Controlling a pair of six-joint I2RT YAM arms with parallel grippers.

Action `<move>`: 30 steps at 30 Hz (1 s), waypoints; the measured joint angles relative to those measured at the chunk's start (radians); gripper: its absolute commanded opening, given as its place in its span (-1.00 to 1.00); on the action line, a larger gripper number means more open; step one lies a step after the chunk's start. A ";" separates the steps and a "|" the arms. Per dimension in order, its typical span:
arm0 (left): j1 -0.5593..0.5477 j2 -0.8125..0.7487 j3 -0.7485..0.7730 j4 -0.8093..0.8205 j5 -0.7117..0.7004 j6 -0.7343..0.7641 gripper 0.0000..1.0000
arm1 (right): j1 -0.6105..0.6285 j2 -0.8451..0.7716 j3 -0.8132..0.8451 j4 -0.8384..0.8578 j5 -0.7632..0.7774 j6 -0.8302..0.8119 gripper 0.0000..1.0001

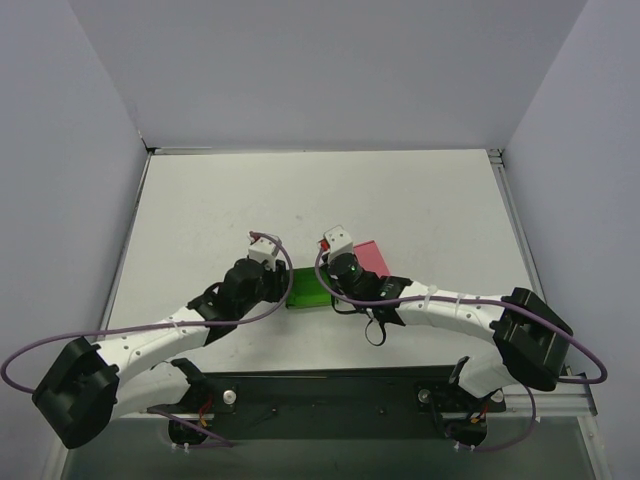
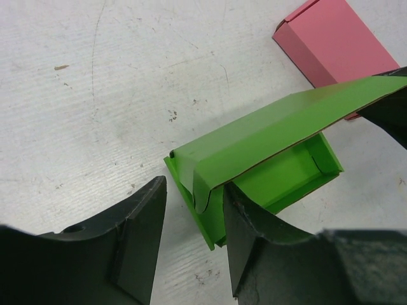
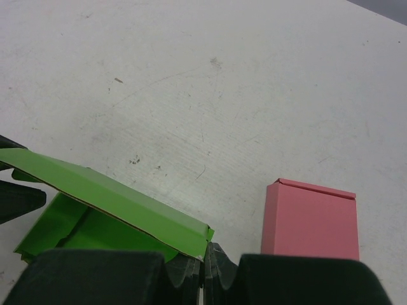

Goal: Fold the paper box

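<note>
The paper box (image 1: 307, 288) is bright green and lies on the table between my two grippers. Its tray (image 2: 286, 175) is open and its lid (image 3: 114, 197) is lifted at a slant. My right gripper (image 3: 205, 257) is shut on the lid's corner and holds it up; its dark fingers (image 2: 388, 111) show at the lid's far end. My left gripper (image 2: 195, 190) is open and straddles the box's near end wall and its curved side flap. One finger (image 2: 137, 241) is outside, above the table, apart from the card. The other finger (image 2: 254, 235) is over the tray.
A flat pink box (image 1: 372, 257) lies on the table just behind and to the right of the green one, also in the wrist views (image 2: 337, 41) (image 3: 311, 219). White walls close in the table on three sides.
</note>
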 measured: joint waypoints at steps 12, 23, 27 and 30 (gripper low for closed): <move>-0.015 0.050 0.005 0.066 -0.033 0.035 -0.75 | 0.007 0.000 0.000 0.000 0.004 0.000 -1.00; -0.061 0.123 0.005 0.117 -0.107 0.027 -1.00 | 0.039 0.011 0.002 -0.023 0.112 0.094 -1.00; -0.106 0.148 0.005 0.147 -0.183 -0.006 -1.00 | 0.052 0.015 0.001 -0.029 0.167 0.183 -1.00; -0.137 0.171 0.008 0.171 -0.234 -0.025 -1.00 | 0.053 0.015 -0.009 -0.030 0.191 0.246 -1.00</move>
